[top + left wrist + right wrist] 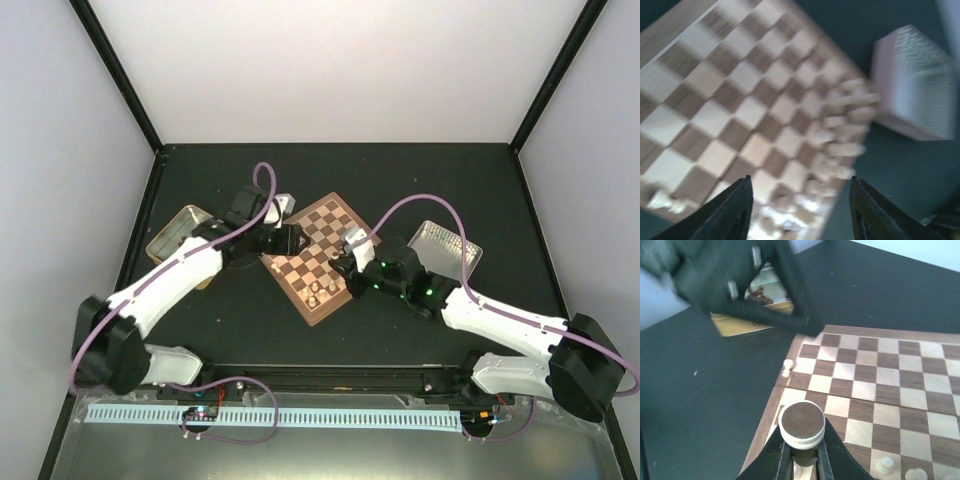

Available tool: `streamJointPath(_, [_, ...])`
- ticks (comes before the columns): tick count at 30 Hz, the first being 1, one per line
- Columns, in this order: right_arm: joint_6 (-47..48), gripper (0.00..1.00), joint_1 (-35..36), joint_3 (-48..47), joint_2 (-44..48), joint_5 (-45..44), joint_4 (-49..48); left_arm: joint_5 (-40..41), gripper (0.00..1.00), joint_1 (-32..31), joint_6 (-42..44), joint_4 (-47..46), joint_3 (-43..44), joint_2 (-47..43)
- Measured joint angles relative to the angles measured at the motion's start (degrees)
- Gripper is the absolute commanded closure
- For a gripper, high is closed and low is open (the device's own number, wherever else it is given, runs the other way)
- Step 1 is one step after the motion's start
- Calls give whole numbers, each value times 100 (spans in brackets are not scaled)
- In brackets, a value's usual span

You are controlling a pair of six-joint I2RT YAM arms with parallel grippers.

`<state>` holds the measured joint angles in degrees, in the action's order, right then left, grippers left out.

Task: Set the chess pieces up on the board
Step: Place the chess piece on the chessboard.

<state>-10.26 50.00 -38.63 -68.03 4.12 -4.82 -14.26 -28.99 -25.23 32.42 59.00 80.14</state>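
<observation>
The board [322, 252] lies turned like a diamond in the middle of the mat. Several cream chess pieces [318, 293] stand near its near corner. My right gripper [350, 262] hovers over the board's right side. In the right wrist view it [801, 447] is shut on a cream piece [801, 425] whose dark felt base faces the camera. Another cream piece [787, 368] lies on the board's rim. My left gripper [290, 238] is over the board's left corner. In the blurred left wrist view it [800, 200] is open and empty above cream pieces [845, 135] along the board's edge.
A metal tin [183, 235] sits left of the board, partly under the left arm, and dark pieces show in it [760, 294]. A white basket [446, 246] sits to the right. Black posts and white walls enclose the mat.
</observation>
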Motion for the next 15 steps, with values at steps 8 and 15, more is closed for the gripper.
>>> streamJointPath(8, [1200, 91, 0, 146, 133, 938, -251, -1744, 30, 0, -428, -920, -109, -1408])
streamJointPath(15, [1709, 89, 0, -232, -85, 1388, -195, -2815, 30, -2, -498, -1088, -378, -1213])
